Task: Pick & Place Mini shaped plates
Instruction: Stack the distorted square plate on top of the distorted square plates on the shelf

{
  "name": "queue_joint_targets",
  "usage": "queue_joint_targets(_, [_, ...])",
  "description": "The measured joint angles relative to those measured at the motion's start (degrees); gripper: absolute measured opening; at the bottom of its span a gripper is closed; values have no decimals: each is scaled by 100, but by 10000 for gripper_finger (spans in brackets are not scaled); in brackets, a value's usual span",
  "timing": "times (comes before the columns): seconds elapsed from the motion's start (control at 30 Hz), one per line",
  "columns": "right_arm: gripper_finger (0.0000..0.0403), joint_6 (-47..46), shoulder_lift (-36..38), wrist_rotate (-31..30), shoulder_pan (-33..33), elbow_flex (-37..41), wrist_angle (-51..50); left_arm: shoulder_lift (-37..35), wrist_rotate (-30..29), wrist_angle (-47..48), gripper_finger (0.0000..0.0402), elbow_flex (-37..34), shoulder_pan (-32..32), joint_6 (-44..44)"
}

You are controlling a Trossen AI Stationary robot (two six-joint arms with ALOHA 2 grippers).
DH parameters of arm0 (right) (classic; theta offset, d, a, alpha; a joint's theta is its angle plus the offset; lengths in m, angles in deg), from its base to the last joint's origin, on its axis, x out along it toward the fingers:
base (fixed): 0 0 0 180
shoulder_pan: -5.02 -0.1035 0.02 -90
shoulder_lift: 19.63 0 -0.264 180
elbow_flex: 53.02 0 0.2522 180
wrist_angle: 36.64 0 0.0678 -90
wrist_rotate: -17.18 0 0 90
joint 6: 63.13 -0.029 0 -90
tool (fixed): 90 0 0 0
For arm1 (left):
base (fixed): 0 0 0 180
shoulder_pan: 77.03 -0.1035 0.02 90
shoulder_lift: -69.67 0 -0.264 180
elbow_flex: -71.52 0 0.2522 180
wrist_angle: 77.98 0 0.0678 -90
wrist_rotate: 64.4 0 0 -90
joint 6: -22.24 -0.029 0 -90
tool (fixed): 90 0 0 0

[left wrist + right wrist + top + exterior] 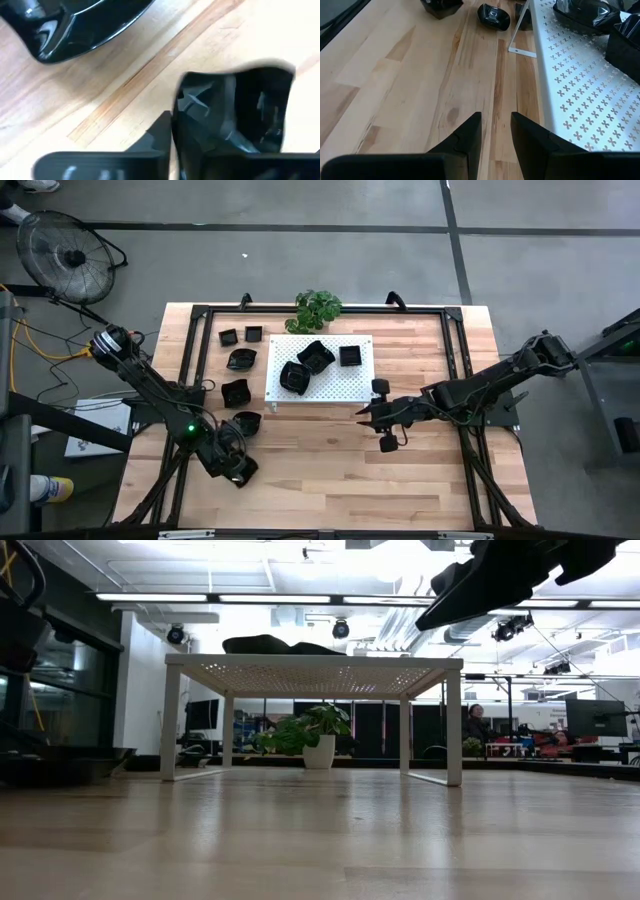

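left gripper (240, 471) sits at about 7 o'clock on the bench (330, 480), near the front-left. in the left wrist view its fingers (165, 135) are closed on a small black square dish (240, 115), clamped on the dish's edge, right over the wood. another glossy black dish (75, 25) lies on the bench just beyond it; from above that looks like the dish (246, 423) at roughly 8 o'clock.

right gripper (372, 420) hovers near bench centre, just off the front-right corner of the white perforated board (340, 385). its fingers (470, 132) are partly apart with nothing between them.

rest of the dishes:
- three on the board: wavy one (295, 376), one (316, 356) touching it, square one (349, 356) toward 1 o'clock
- left of the board on bare wood: two small ones (228, 337) and (253, 333) at 10 o'clock, one (241, 359) below them, a square one (236, 393) nearer 9 o'clock

potted plant (318, 308) at 12 o'clock on the far edge. the low view shows the board standing on legs with dark dishes on top. a floor fan (68, 255) stands off the bench at far left.
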Motion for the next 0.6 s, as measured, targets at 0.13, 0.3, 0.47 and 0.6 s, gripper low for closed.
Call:
queue_joint_targets(0.13, [99,-214,0,-1,0,0,-4,-4,-12,-15,6,0,0,-295])
queue_joint_targets(0.3, [99,-416,0,24,0,0,-17,-7,-302,-72,2,0,2,-712])
queue_joint_targets(0.47, [99,-517,0,38,0,0,-15,-4,-1031,-295,2,88,2,-1496])
queue_joint_targets(0.6, [99,-610,0,38,0,0,-15,-4,-1986,-273,1,446,0,-2410])
